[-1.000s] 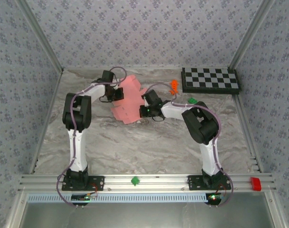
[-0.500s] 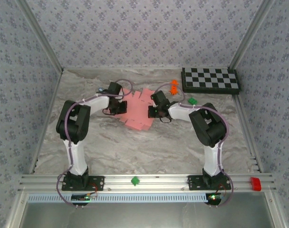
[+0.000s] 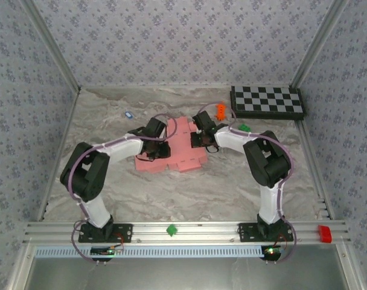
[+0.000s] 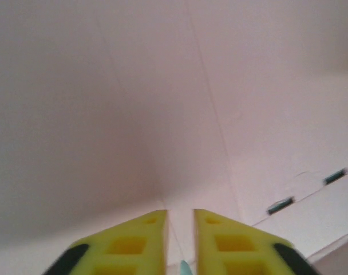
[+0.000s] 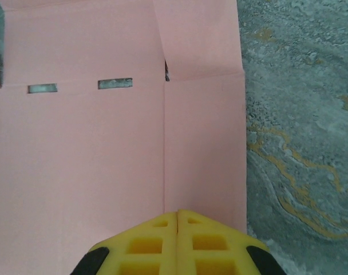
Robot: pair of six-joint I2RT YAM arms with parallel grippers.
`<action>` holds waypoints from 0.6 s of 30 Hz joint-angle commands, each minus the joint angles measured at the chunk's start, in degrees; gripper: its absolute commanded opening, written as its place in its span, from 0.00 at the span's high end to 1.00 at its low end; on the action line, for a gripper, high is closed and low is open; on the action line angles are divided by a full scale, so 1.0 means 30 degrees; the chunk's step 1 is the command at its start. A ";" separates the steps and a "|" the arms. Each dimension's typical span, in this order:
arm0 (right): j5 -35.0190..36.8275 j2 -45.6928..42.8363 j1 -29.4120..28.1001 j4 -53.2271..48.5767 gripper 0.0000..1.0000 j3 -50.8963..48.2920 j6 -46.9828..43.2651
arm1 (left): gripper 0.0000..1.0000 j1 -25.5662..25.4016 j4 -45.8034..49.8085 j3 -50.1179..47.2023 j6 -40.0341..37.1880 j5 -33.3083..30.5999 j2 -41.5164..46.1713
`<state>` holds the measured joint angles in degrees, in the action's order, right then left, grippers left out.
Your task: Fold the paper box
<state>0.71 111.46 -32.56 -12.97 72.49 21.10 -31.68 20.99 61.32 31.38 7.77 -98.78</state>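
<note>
Carrying everything, the grey marble-patterned bench [image 3: 171, 193] has a matte, veined surface. The paper box [image 3: 182, 145] lies on it as an unfolded pink sheet, midway between the left and right edges and somewhat nearer the far edge. It is thin, smooth card with an irregular die-cut outline of panels and flaps, scored with straight crease lines and pierced by several small rectangular slots [image 5: 115, 83]. It looks flat or nearly so, which suggests the folding has hardly begun. A rigid black-and-white checkerboard [image 3: 267, 101] sits in the far right corner, well apart from the sheet. Both arms reach in over the card from opposite sides, probably to pin it down and work a flap along a crease. The right hand [image 5: 177, 213] has its yellow fingers pressed together with nothing between them, tips over a narrow side panel near the card's edge. The left hand [image 4: 180, 213] hangs close over the pink surface with its fingers a narrow slot apart, and I cannot tell whether any card sits in that gap. Small plastic toys lie near the far edge: an orange one [image 3: 220, 111], a green one [image 3: 244, 128] and a tiny blue piece [image 3: 128, 113].
</note>
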 commanded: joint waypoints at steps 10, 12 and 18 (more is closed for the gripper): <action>-0.0678 -0.2642 -0.0859 -0.0283 0.95 -0.2067 0.1443 | 0.74 0.3384 0.0496 0.1085 -0.3427 -0.0056 0.0176; -0.0593 -0.2541 -0.0867 -0.0018 0.95 -0.2412 0.1780 | 0.78 0.3790 0.0278 0.1093 -0.3903 0.0172 -0.0215; -0.0749 -0.1586 -0.0819 0.0431 0.99 -0.2586 0.2434 | 0.92 0.4887 -0.0661 0.0698 -0.4004 0.0457 -0.0986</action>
<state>-0.89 104.84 -35.14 -12.25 64.64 26.22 -18.17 20.51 63.22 21.10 7.92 -100.82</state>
